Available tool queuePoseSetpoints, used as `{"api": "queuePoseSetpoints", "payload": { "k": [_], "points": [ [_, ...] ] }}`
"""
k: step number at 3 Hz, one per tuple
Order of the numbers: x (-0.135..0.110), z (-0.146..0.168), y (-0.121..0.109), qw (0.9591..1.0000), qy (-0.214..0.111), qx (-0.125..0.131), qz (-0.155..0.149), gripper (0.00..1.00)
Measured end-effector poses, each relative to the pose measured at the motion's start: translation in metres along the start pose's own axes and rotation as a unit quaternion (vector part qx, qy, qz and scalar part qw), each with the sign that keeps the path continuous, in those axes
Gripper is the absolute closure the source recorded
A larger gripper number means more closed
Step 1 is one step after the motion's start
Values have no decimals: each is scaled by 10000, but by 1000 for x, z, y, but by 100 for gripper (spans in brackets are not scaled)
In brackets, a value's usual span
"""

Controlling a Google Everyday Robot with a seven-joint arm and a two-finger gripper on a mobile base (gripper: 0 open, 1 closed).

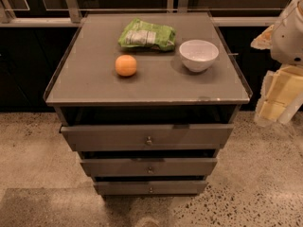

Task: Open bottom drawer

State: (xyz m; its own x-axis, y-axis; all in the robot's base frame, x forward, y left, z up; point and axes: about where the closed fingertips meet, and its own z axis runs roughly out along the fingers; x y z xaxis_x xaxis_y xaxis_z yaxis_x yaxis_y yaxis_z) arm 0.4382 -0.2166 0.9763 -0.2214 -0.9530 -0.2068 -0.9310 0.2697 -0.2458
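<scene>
The bottom drawer [150, 187] is the lowest, narrowest dark grey front of the cabinet, with a small round metal knob [150, 189] at its middle. Its front sits a little behind the middle drawer front above it. My gripper [276, 100] hangs at the right edge of the view, beside the cabinet's right side higher than the cabinet top. It is well above and to the right of the bottom drawer and touches nothing.
The middle drawer [149, 167] and the widest top drawer [147, 137] stand above, the top one slightly out. On the cabinet top [85, 86] lie an orange [126, 65], a green bag [147, 34] and a white bowl [199, 55]. Speckled floor [255, 183] surrounds the cabinet.
</scene>
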Motion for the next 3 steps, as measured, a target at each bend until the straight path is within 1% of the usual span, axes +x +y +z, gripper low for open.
{"api": "queuePoseSetpoints", "payload": {
  "k": [1,2,3],
  "points": [
    [0,0,0,10000,0,0,0,0],
    [10,11,7,9996,-259,42,99,0],
    [18,32,22,9975,-681,50,165,0]
  ]
}}
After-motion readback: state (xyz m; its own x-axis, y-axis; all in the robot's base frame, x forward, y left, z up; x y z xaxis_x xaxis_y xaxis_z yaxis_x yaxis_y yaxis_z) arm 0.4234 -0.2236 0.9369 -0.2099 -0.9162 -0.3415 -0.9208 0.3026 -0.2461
